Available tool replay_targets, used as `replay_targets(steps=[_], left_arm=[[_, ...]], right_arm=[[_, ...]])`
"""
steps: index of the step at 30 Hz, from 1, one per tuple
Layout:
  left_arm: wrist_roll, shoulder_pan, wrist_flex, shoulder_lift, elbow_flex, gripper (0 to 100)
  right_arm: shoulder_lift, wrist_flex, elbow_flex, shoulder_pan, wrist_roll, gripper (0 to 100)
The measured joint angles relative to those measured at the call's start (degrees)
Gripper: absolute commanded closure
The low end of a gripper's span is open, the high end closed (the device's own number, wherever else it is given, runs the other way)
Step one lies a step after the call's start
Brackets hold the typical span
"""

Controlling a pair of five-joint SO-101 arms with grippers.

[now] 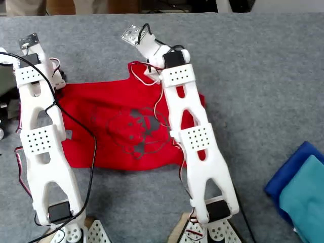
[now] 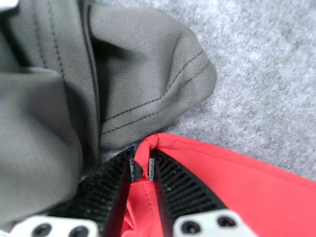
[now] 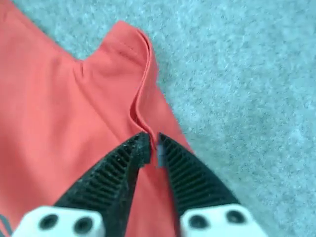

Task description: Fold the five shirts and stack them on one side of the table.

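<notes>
Corner of red shirt (image 2: pixel 247 187) pinched in left pincer (image 2: pixel 141 169), beside grey shirt (image 2: pixel 49 123), right pincer (image 3: pixel 154 148) opening on folded edge

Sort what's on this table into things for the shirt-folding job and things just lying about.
For the job: red printed T-shirt, pinched by left gripper; grey-green stitched shirt; blue folded cloth; teal folded cloth.
Just there: grey felt table cover.
</notes>
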State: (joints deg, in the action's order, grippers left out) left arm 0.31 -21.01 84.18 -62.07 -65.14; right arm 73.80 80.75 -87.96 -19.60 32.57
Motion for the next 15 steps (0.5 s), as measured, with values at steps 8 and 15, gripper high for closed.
replay_targets(steps=[8,15], left_arm=[[0.00,0.00,0.00,0.00,0.00,98],[0.00,0.00,0.00,0.00,0.00,98]], right_arm=[[-0.09,3.52,-4.22,0.00,0.00,72.0],[-0.88,5.80,-4.66,0.00,0.00,72.0]])
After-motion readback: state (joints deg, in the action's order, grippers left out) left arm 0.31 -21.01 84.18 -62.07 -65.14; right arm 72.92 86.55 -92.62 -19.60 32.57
